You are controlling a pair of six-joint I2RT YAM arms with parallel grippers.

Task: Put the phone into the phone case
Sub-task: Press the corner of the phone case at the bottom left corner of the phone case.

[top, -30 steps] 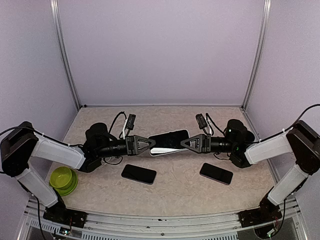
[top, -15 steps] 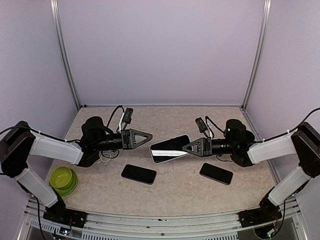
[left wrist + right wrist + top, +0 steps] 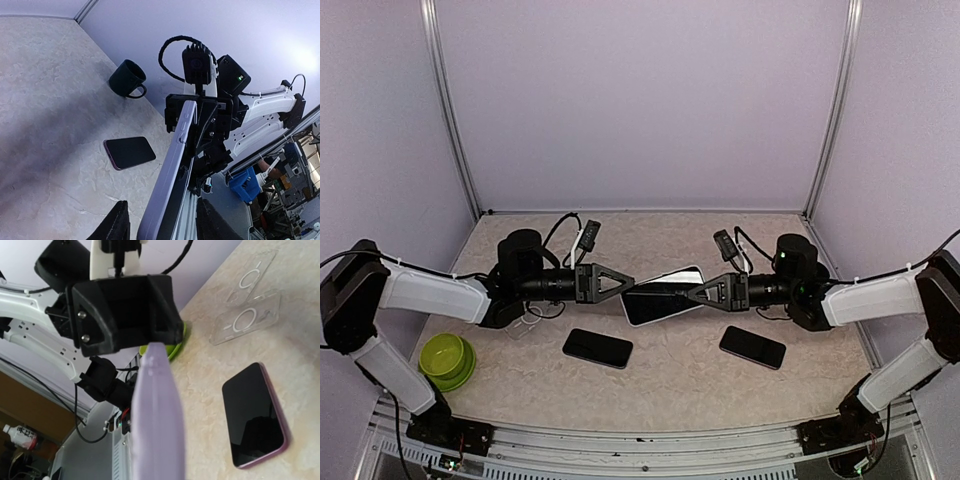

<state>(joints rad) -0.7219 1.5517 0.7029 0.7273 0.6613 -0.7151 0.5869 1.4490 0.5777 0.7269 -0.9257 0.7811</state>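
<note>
My right gripper (image 3: pixel 703 293) is clamped tight on one end of the lavender-edged phone with a dark glossy screen (image 3: pixel 663 297), holding it tilted in the air over the speckled beige table (image 3: pixel 670 385). My left gripper (image 3: pixel 623 285) is at the other end, jaws apart either side of the phone's edge, with gaps showing. Two clear plastic phone cases (image 3: pixel 250 305) lie on the table near the lime-green bowl (image 3: pixel 446 360).

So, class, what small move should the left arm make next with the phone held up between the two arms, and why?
Probably close the left gripper on the free end of the lavender phone. Its fingers stand open on either side of that end, while the right gripper is shut on the opposite end and holds the phone in the air.
</note>
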